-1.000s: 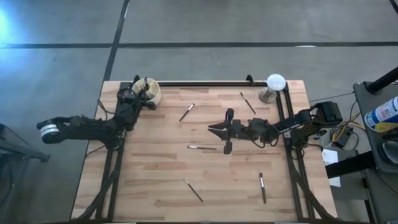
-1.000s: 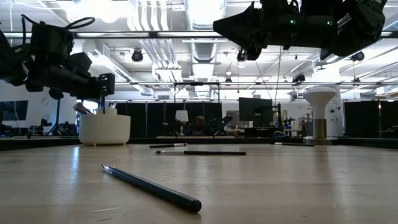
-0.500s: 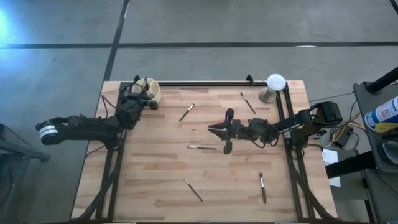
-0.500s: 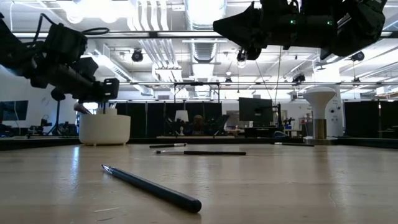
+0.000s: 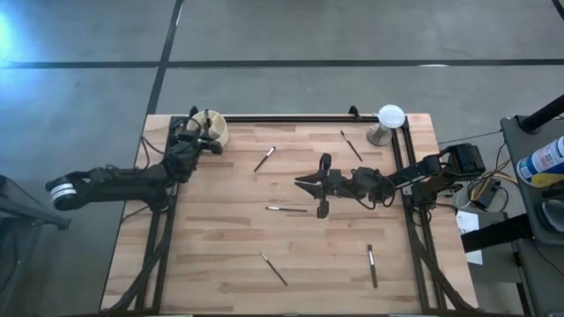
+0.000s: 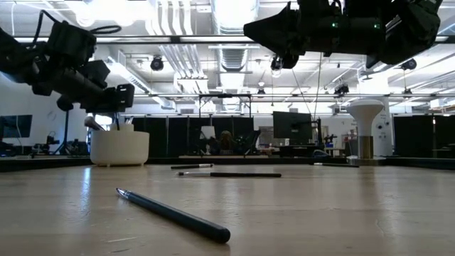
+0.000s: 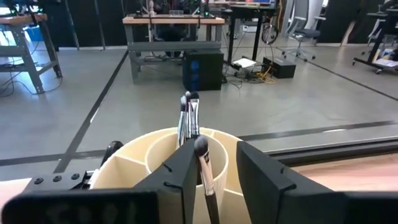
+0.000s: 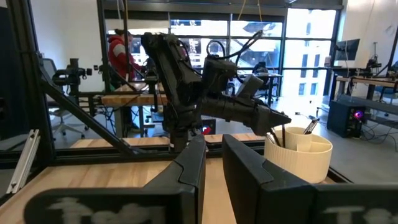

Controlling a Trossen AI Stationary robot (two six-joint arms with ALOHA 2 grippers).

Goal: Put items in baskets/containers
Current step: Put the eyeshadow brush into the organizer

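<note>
Here the left gripper (image 7: 214, 177) hovers just over the cup (image 5: 214, 129), fingers apart around a brush (image 7: 204, 171). The right gripper (image 5: 310, 185), fingers narrow and empty, waits well apart from the cup.

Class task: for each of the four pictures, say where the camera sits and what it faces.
High: above, looking down; both arms, wooden table.
Low: table height, facing the room; thin dark brush nearest.
Left wrist: over the left gripper, facing the round cream divided cup.
Right wrist: behind the right gripper, facing the left arm.
All share the cup.
</note>
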